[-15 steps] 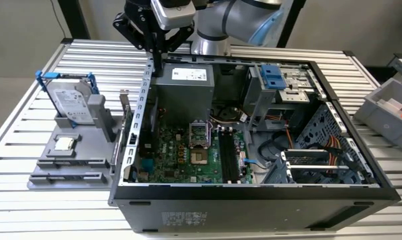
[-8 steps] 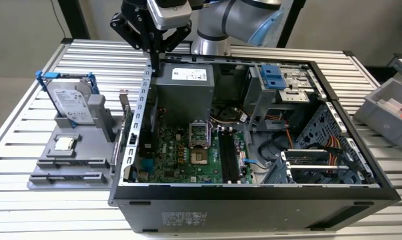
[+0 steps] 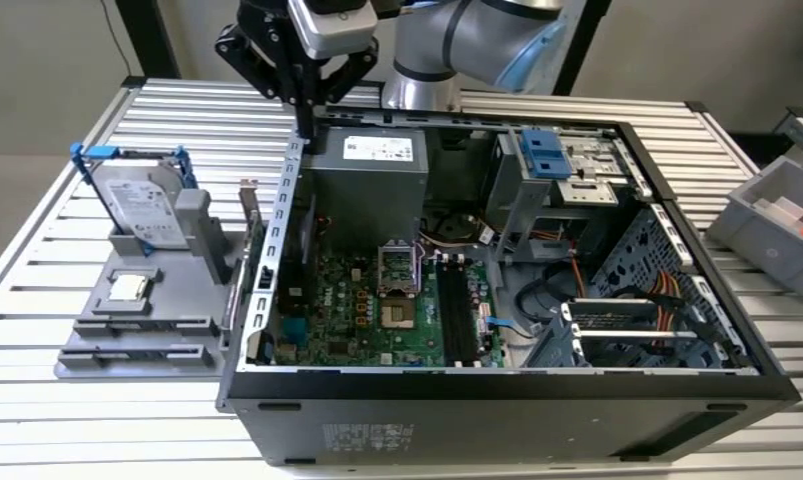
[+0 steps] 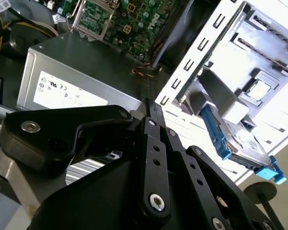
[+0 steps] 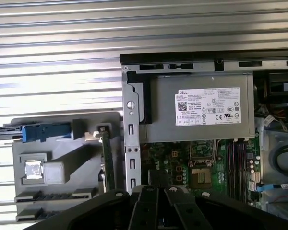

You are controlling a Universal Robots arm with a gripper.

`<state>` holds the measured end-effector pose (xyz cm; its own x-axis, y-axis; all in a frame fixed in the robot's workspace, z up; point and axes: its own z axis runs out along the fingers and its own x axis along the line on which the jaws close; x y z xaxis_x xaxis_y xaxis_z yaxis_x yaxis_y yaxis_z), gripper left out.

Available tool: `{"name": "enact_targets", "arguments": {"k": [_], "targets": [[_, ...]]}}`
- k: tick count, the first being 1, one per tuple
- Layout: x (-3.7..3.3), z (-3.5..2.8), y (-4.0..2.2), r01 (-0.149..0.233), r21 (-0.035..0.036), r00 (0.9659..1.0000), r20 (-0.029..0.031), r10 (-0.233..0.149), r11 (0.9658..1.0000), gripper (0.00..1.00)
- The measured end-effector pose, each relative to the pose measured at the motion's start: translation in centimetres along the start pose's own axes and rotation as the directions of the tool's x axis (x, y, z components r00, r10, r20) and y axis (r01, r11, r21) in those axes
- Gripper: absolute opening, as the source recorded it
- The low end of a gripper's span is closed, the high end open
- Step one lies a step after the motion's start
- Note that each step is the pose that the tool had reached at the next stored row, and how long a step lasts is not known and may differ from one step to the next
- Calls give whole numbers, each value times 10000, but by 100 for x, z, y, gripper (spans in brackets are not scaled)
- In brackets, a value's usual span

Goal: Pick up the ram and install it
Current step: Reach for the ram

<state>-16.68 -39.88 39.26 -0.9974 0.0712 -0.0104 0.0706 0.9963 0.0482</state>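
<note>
In the exterior view, the black two-fingered gripper point(image 3: 309, 112) hangs above the back corner of the open black tower computer case point(image 3: 508, 400), which lies on a slatted metal table point(image 3: 94, 440). Its fingers taper down to a single point, drawn together with nothing between them. Below it inside the case are a grey metal power supply box point(image 3: 361, 190) and a green motherboard point(image 3: 348, 310). On the exterior view's left, just beside the case, sits a grey moulded fixture tray point(image 3: 134, 340). The ram point(image 3: 250, 220), thin, narrow circuit-board sticks, sits in the long, low holders at the tray's front, well below the gripper and apart from it. A silver hard drive in a blue frame point(image 3: 141, 205) stands upright on the tray, with a small square silver chip point(image 3: 130, 288) lying in front of it.

In the second wrist view, the gripper point(image 4: 152, 106) shows both fingers pressed side by side at their tips, holding nothing. Beyond them lie the power supply box point(image 4: 86, 72), the hard drive point(image 4: 240, 143) and the chip point(image 4: 258, 89).

In the first wrist view, an expansion card shows its greenish edge, seated in the tray point(image 5: 62, 153) just beside the case's silver wall. The chip point(image 5: 33, 170) and the hard drive's blue frame point(image 5: 43, 132) lie further out on the tray. The gripper point(image 5: 157, 190) is over the case wall, far from the ram and not touching it.
</note>
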Motion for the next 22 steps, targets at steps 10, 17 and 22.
{"name": "enact_targets", "arguments": {"k": [10,17,22], "targets": [[62,-1,-4,0,0,10000,0,0,10000,0],[117,-2,-8,0,0,10000,0,0,10000,0],[158,-2,-11,0,0,10000,0,0,10000,0]]}}
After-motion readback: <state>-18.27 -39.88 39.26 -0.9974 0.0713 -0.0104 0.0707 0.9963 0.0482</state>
